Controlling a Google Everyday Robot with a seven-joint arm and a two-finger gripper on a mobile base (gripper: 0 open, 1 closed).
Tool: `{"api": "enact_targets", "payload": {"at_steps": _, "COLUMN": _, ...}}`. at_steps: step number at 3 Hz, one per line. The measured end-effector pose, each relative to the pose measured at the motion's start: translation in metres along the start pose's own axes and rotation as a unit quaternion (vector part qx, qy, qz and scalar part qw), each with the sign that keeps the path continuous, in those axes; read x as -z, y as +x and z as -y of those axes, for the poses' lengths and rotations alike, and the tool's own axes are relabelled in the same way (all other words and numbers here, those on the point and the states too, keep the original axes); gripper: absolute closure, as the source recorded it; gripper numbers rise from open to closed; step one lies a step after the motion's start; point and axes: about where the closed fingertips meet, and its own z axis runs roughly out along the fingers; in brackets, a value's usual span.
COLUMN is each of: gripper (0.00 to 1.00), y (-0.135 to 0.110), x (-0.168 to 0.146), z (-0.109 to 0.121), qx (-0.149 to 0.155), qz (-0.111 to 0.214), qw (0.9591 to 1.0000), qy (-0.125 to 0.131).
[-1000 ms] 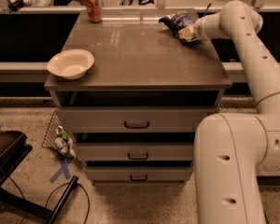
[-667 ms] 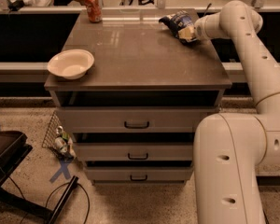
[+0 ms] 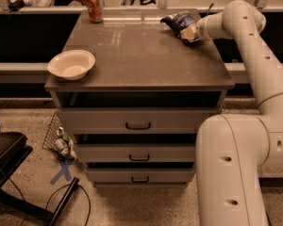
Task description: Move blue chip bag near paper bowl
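Note:
The blue chip bag [image 3: 180, 22] lies crumpled at the back right of the grey cabinet top [image 3: 137, 55]. My gripper [image 3: 192, 33] reaches in from the right at the end of the white arm and sits right against the bag's right side, low over the surface. The paper bowl [image 3: 71, 64] sits at the front left corner of the top, far from the bag. The bag hides the fingertips.
An orange soda can [image 3: 94, 7] stands at the back left corner. The cabinet has three drawers [image 3: 138, 125] below. My white arm [image 3: 245, 140] fills the right side. A wire basket with cans [image 3: 60, 140] and cables lie on the floor at left.

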Motion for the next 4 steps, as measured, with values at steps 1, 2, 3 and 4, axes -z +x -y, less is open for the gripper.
{"api": "enact_targets", "payload": {"at_steps": 1, "gripper": 1.0, "y": -0.0003, "x": 0.0002, "z": 0.0, "qx": 0.0, "qz": 0.0, "qw": 1.0, "qy": 0.0}}
{"api": "enact_targets", "payload": {"at_steps": 2, "gripper": 1.0, "y": -0.0004, "x": 0.0002, "z": 0.0, "qx": 0.0, "qz": 0.0, "qw": 1.0, "qy": 0.0}}
{"api": "enact_targets", "payload": {"at_steps": 3, "gripper": 1.0, "y": -0.0004, "x": 0.0002, "z": -0.0001, "qx": 0.0, "qz": 0.0, "qw": 1.0, "qy": 0.0}}
{"api": "enact_targets", "payload": {"at_steps": 4, "gripper": 1.0, "y": -0.0004, "x": 0.0001, "z": -0.0002, "qx": 0.0, "qz": 0.0, "qw": 1.0, "qy": 0.0}}
